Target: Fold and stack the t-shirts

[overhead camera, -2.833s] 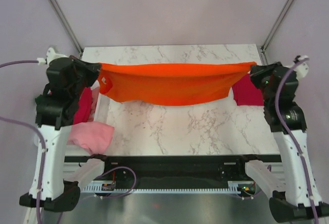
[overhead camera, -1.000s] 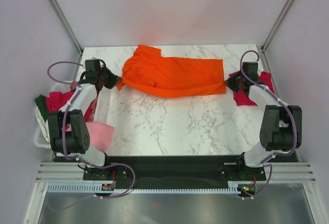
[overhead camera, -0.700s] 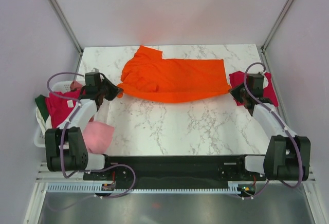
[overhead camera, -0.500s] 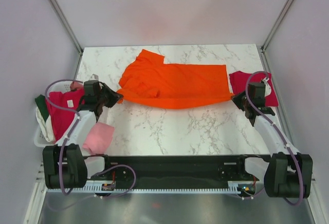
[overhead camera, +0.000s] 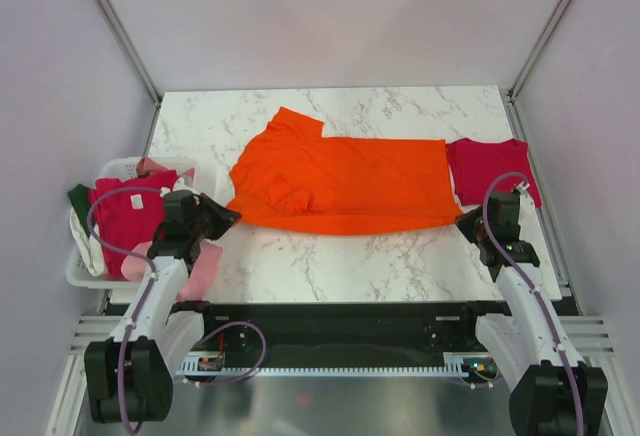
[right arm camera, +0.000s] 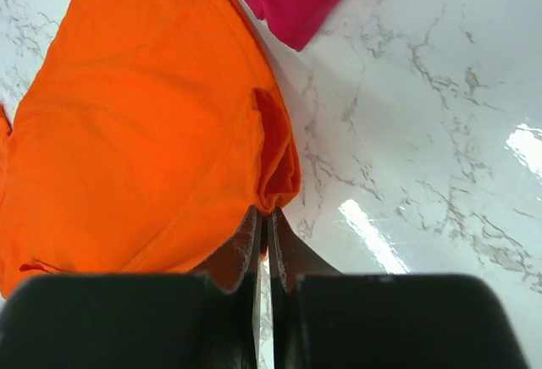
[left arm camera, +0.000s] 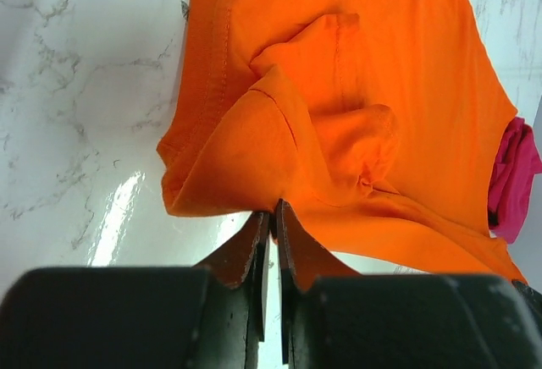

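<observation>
one flat, creased orange t-shirt (overhead camera: 345, 181)

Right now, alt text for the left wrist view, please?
A bright orange cotton t-shirt lies on the white marble table, one sleeve bunched; the dark fingers of the left gripper, nearly closed, point at its near edge. A crimson t-shirt peeks in at right.

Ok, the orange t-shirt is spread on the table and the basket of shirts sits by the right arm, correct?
No: the basket sits by the left arm, as the top view shows. The orange t-shirt is spread on the table.
</observation>
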{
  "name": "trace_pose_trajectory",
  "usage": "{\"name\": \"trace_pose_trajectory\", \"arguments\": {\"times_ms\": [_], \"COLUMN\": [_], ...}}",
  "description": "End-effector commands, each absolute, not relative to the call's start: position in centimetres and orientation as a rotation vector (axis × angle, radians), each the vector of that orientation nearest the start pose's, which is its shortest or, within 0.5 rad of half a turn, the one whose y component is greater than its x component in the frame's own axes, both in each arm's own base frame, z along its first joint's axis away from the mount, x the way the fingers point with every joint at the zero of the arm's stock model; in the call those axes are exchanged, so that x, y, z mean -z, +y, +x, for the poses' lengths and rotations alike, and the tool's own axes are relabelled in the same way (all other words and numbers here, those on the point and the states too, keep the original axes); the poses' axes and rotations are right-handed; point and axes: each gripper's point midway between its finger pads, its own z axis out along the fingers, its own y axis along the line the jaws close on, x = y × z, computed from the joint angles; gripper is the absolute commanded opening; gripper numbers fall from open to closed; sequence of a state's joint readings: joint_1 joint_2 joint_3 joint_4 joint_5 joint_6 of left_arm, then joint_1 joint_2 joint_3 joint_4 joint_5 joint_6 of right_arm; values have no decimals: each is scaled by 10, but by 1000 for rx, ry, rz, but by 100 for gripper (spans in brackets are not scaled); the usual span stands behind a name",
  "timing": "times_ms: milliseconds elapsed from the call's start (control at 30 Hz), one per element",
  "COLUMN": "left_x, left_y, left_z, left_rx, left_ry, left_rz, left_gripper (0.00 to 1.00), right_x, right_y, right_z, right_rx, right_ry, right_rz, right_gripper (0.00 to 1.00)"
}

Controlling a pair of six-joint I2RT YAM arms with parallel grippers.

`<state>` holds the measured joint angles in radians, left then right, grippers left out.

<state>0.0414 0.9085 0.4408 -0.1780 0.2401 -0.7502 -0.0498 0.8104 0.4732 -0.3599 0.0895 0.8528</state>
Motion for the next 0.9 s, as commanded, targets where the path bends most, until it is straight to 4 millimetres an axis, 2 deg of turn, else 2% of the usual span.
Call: {"name": "trace_pose_trajectory", "arguments": {"times_ms": [0, 67, 167, 200, 233, 267, 300, 333, 367, 400, 433, 467, 500, 533, 567, 633, 667, 700, 733, 767, 800, 833, 867], "left_x": [-102, -95, -90, -91, -87, -88, -89, -99, -103, -110, -128, -137, -146, -163, -171, -199, -195, -201, -216, -204, -205, -223, -221], "left_y": [-59, -58, -55, -54, -52, -50, -48, -43, -42, -40, -38, -38, -38, -39, -40, -43, -45, -46, -49, -50, -51, -55, -56], "left_z": [269, 261, 253, 251, 247, 246, 244, 247, 246, 248, 252, 254, 258, 265, 270, 285, 295, 306, 317, 331, 340, 356, 367], "left_rx": [657, 648, 628, 624, 600, 587, 568, 548, 531, 525, 518, 519, 521, 532, 529, 549, 548, 558, 577, 576, 585, 610, 617], "left_ry": [2121, 2131, 2130, 2126, 2145, 2147, 2152, 2124, 2122, 2104, 2065, 2050, 2038, 2019, 2018, 1987, 2023, 2013, 1994, 2043, 2046, 2004, 2008], "left_rz": [-717, -747, -780, -782, -805, -820, -828, -824, -812, -798, -767, -746, -723, -697, -667, -619, -611, -594, -567, -581, -579, -544, -547], "left_gripper": [14, 16, 19, 28, 45, 76, 86, 99, 100, 100, 100, 100, 100, 100, 100, 100, 100, 100, 100, 100, 100, 100, 100], "right_x": [-93, -96, -95, -96, -100, -104, -111, -118, -123, -139, -143, -150, -169, -165, -171, -182, -185, -202, -193, -194, -206, -195, -195], "right_y": [-8, -10, -14, -15, -16, -18, -21, -23, -25, -27, -28, -29, -29, -27, -26, -24, -24, -24, -25, -25, -25, -26, -26], "right_z": [251, 247, 240, 238, 237, 237, 238, 241, 243, 249, 255, 259, 270, 279, 287, 310, 317, 330, 340, 348, 361, 370, 378], "right_rx": [-256, -248, -232, -226, -221, -212, -199, -198, -179, -177, -163, -154, -156, -145, -149, -141, -140, -144, -121, -118, -125, -106, -100], "right_ry": [2024, 1998, 1978, 1976, 1962, 1949, 1929, 1914, 1914, 1886, 1898, 1897, 1883, 1929, 1937, 1972, 1977, 1953, 1994, 2000, 1974, 2012, 2015], "right_rz": [1075, 1083, 1104, 1110, 1110, 1113, 1107, 1093, 1064, 1038, 1012, 988, 930, 908, 878, 815, 796, 769, 757, 747, 728, 726, 722], "right_gripper": [9, 12, 29, 32, 42, 47, 51, 54, 56, 56, 56, 55, 55, 53, 52, 50, 50, 50, 50, 50, 50, 50, 49]}}
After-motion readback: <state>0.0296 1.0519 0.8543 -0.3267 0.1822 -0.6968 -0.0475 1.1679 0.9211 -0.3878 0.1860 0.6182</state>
